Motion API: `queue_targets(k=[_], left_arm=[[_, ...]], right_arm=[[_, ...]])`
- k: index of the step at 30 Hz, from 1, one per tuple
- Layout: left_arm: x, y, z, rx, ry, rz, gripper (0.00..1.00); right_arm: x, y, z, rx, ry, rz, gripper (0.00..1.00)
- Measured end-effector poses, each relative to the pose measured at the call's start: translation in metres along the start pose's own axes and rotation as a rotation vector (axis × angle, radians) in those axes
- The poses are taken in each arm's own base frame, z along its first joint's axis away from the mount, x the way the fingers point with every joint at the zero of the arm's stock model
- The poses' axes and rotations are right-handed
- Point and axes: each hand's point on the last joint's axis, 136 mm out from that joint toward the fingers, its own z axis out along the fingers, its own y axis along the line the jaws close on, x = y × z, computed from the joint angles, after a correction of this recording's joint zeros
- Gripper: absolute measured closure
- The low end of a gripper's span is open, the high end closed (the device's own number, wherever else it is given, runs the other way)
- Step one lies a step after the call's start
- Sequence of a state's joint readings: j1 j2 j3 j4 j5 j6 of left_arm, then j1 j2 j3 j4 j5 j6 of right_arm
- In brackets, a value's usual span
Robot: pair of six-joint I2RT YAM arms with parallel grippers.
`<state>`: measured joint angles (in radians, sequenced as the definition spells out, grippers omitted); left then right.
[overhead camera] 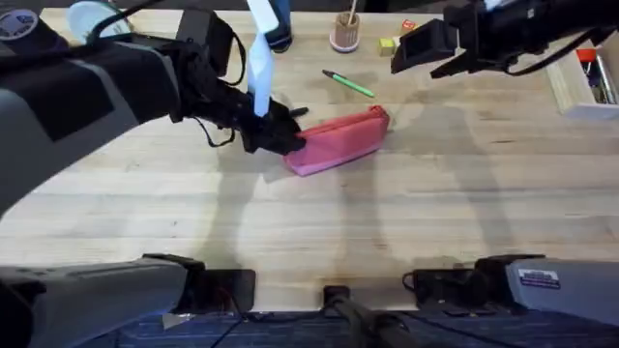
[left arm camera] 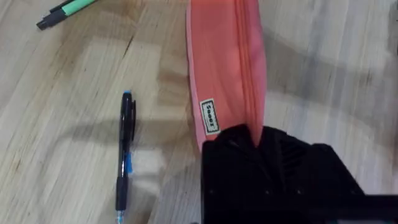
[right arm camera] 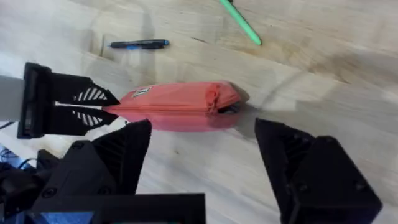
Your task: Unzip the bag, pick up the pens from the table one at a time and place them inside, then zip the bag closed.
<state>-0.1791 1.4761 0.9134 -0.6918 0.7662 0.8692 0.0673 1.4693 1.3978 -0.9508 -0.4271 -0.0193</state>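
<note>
The pink bag lies slanted on the table near the middle. My left gripper is shut on its left end; in the left wrist view the fingers pinch the bag at its zipper seam. My right gripper hovers open, high at the back right, apart from the bag; its wrist view looks down on the bag, with a small dark gap at the end away from the left gripper. The green pen lies behind the bag. The black pen lies beside it.
A wooden cup with a stick and a small yellow block stand at the back. A white tray with items sits at the right edge. A tape roll lies at the back left.
</note>
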Motion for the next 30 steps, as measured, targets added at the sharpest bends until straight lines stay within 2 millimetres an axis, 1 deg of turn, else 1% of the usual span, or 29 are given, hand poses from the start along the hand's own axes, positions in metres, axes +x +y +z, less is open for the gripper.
queue_targets(k=[15,24,25,26,30], left_arm=[[0.000,0.000,0.000,0.000,0.000,0.000,0.959],[0.000,0.000,0.000,-0.001,-0.001,0.001,0.959],[0.000,0.000,0.000,-0.001,-0.001,0.001,0.959],[0.000,0.000,0.000,-0.001,-0.001,0.001,0.959],[0.000,0.000,0.000,-0.001,-0.001,0.001,0.959]], right_arm=[[0.003,0.000,0.001,0.000,0.016,0.010,0.005],[0.009,-0.012,0.030,-0.005,0.099,0.058,0.005],[0.010,-0.014,0.035,-0.005,0.111,0.067,0.005],[0.011,-0.017,0.047,-0.017,0.133,0.092,0.005],[0.012,-0.018,0.061,-0.050,0.157,0.115,0.005]])
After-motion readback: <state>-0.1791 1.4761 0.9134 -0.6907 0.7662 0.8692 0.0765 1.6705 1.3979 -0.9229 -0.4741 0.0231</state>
